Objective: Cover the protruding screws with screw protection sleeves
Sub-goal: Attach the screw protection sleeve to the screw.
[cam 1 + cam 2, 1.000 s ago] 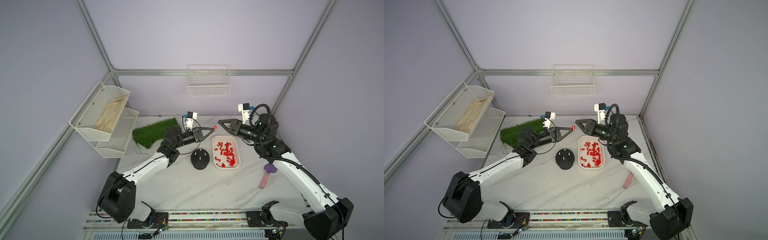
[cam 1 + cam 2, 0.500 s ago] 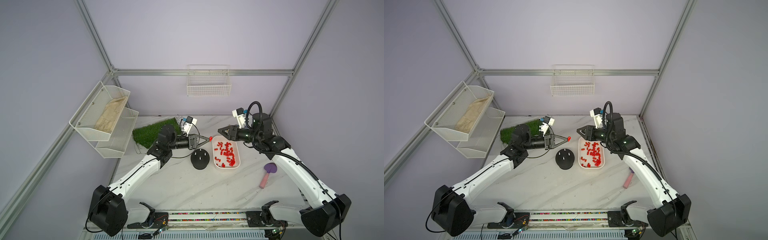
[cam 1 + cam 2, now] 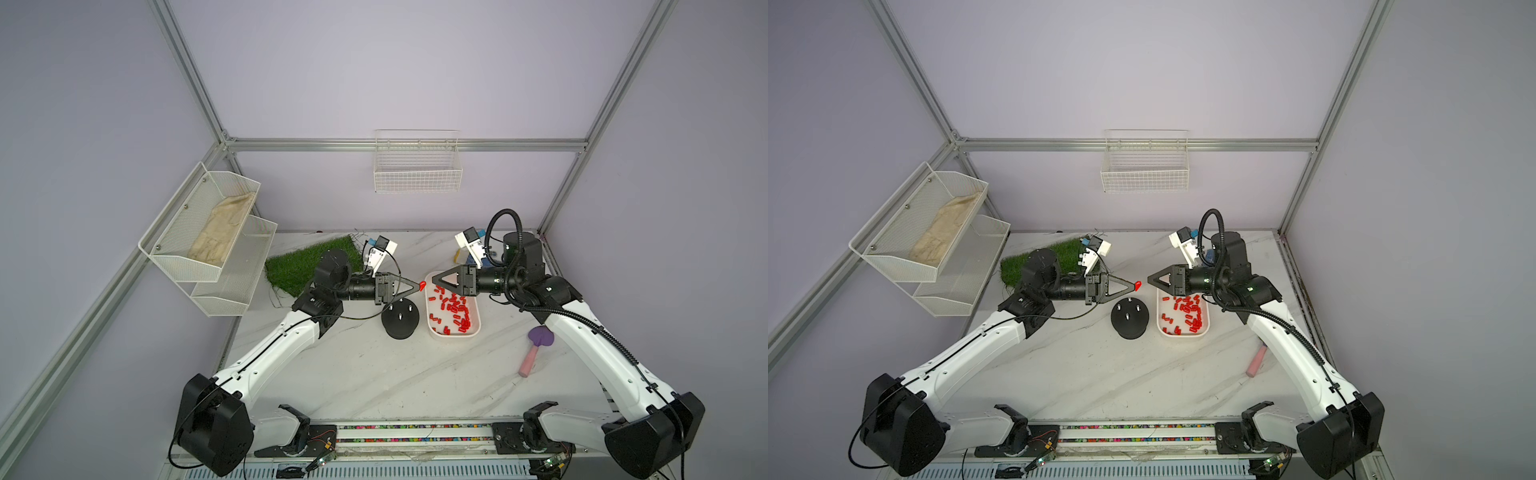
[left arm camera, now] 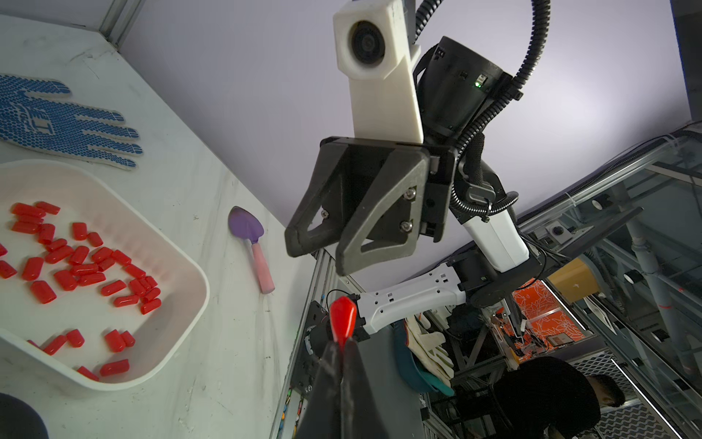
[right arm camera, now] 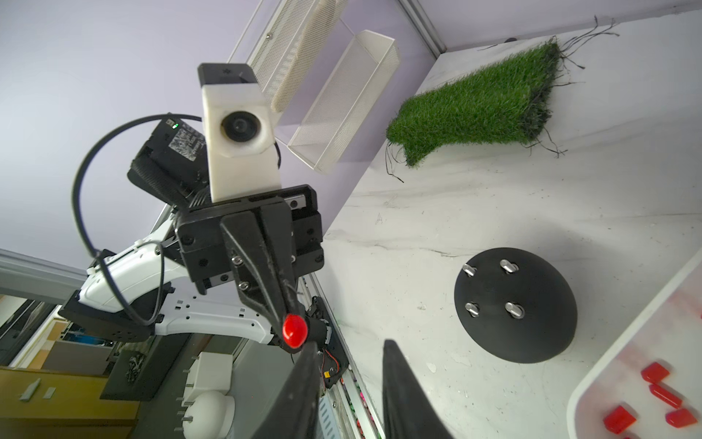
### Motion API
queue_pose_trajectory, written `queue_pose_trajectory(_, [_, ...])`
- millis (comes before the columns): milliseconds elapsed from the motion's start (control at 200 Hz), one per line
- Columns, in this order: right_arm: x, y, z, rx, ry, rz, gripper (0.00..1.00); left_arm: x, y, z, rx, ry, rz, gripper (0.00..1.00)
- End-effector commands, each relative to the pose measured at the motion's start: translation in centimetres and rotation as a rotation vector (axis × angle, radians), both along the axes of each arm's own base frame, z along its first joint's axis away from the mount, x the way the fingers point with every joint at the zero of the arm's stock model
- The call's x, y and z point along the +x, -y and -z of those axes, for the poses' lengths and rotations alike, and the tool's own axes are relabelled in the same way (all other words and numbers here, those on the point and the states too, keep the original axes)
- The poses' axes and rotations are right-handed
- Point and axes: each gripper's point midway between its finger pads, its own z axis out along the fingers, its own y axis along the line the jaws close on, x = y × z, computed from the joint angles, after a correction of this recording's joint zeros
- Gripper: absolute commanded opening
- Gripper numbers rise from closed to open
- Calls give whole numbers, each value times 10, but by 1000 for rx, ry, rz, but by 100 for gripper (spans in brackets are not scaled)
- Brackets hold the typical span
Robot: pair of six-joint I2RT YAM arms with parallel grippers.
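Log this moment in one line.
left jaws: shut on red sleeve | right jaws: open, empty, facing it | screws: four, all bare

4 protruding screws on 1 black dome base. 1 white tray holding a few dozen screw protection sleeves (overlapping, so an exact count isn't readable). 1 single red sleeve sits outside the tray, pinched at the tip of the left gripper. 2 grippers in total, the second being the right gripper. 1 toy shovel, 1 dotted work glove, 1 fake-grass patch, 1 wire basket, 1 two-tier mesh shelf with 1 beige cloth.
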Motion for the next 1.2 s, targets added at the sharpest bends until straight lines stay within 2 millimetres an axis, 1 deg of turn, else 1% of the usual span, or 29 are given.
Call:
queue_pose_trajectory(0, [-13,-1,-14,34,49,-58,32,-5,-3,-9,-18,45,17,0])
queue_pose_trajectory(155, [-19,-2,-20,47,54,-91,33,-5,-2,-9,-18,35,30,0])
queue_pose_trajectory(395, [-19,-7,-25,62,46,-105,32,-7,1,-12,-19,34,47,0])
queue_pose_trajectory(555, [-21,-13,-25,61,51,-125,32,-8,3,-12,-19,34,49,0])
queue_pose_trajectory(820, [-18,-19,-21,41,43,-121,34,-10,5,-12,-19,33,58,0])
queue_pose_trajectory(970, [-19,-21,-22,40,45,-128,31,-11,6,-14,-20,37,59,0])
queue_pose_trajectory(1110, [-18,-22,-21,37,45,-126,25,-11,6,-13,-18,36,59,0])
queue_pose_trajectory(1195, [-18,-22,-19,36,40,-129,24,-11,6,-13,-18,36,59,0])
